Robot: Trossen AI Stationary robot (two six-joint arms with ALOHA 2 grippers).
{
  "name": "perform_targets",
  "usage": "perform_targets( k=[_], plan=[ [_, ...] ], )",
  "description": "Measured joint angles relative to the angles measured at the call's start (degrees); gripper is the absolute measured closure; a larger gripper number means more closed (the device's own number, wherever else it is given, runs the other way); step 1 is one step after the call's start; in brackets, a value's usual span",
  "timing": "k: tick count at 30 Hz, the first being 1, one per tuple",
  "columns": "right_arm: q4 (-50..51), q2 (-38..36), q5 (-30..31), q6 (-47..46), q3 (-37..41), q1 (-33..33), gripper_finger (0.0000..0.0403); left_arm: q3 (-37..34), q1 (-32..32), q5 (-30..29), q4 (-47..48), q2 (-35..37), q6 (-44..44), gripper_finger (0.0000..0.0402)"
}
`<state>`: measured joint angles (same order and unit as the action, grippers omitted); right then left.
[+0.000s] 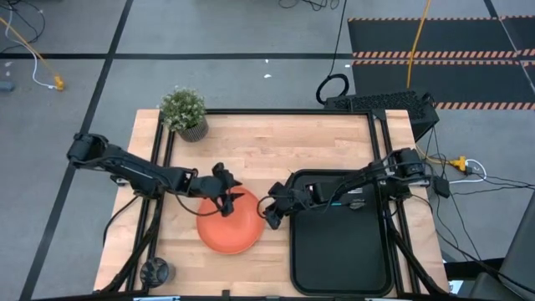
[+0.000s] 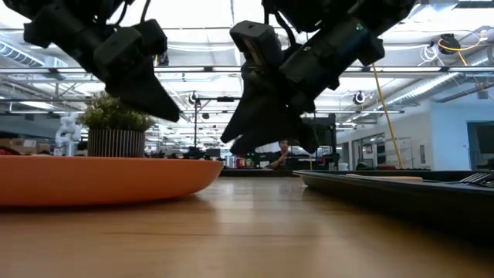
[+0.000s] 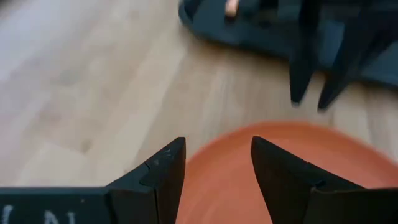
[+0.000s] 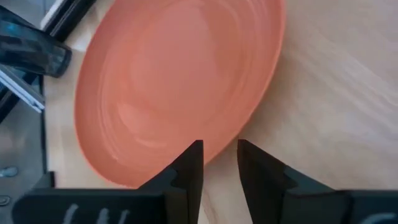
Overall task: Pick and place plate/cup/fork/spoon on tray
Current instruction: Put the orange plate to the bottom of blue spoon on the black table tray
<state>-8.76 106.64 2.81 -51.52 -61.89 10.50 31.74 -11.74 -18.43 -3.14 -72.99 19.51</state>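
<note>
plate: orange, flat on the tabletop, just left of the tray, between the two hands.

high view
- left hand: over the plate's far rim, reaching in from the left; fingers apart.
- right hand: at the plate's right edge, in the gap between plate and tray; arm lies across the tray's upper part.
- tray: black, on the right side of the tabletop; what lies in it cannot be told from here.
- plant pot: far-left corner of the tabletop, well apart from the plate.

low view
- plate: on the left, sitting flat on the wood.
- left hand: hangs above the plate, clear of it.
- right hand: hangs just beyond the plate's edge, tips above the tabletop, not touching the plate.
- tray: low black rim on the right; fork tines show at its far right end.
- plant pot: behind the plate.

left wrist view
- plate: right under and ahead of the two fingers, its rim showing in the gap.
- left hand: fingers well apart, gripping nothing.
- right hand: dark finger tips seen farther off, past the plate's rim, blurred.

right wrist view
- plate: fills the upper left and centre of the view; near rim sits at the fingers.
- right hand: fingers part-way closed with a narrow gap; the rim lies at the gap, no clamp visible.
</note>
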Motion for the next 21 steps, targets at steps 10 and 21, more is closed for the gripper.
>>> perform_targets(
  k=[10, 21],
  plan=[
    [-3.25, 4.03, -2.96, -2.4, -0.48, 0.0, 0.033, 0.03, -0.94, -1.41, 4.45, 7.6, -2.42, 0.0216],
    [-7.53, 4.1, -3.97, -1.53, -0.48, 0.06, 0.0268, 0.01, -1.72, -2.78, 8.49, 9.32, -2.47, 0.0216]
  ],
)
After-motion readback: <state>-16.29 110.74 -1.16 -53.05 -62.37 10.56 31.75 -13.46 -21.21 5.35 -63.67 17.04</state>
